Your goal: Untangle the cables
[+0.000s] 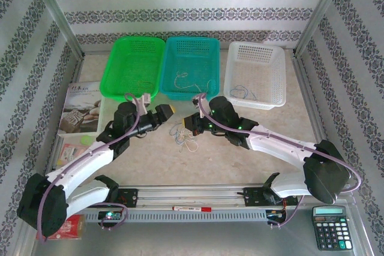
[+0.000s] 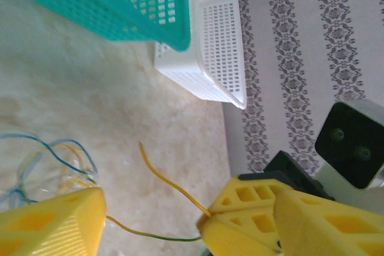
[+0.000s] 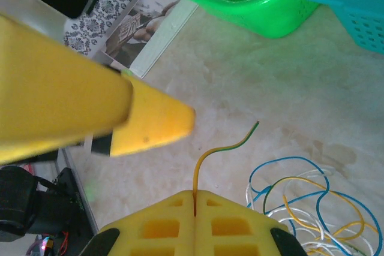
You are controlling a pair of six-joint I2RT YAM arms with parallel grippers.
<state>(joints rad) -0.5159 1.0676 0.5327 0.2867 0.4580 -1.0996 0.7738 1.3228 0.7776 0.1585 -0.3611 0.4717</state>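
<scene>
Left end effector (image 1: 167,110): your yellow fingers (image 2: 51,226) stand apart with nothing pinched. A yellow-green wire (image 3: 195,181) crosses the gap between them and runs up to one finger's inner face; you cannot tell whether it touches.
Right end effector (image 3: 195,199): its jaws are pressed together on that wire, whose free end curves out over bare counter (image 1: 228,166).
Cables (image 1: 183,136): a loose knot of blue, yellow and whitish loops lies on the counter between your two end effectors, just beside the right one.
Far edge: the green basket (image 1: 133,67), teal basket (image 1: 191,67) and white basket (image 1: 255,75) sit side by side, their near rims close behind both end effectors.
Open room: bare counter stretches from the knot toward the rail (image 1: 186,195) at the arm bases.
Left edge: a booklet (image 1: 81,109) lies by the frame.
Near right corner: a calculator (image 1: 332,227) sits well apart.
</scene>
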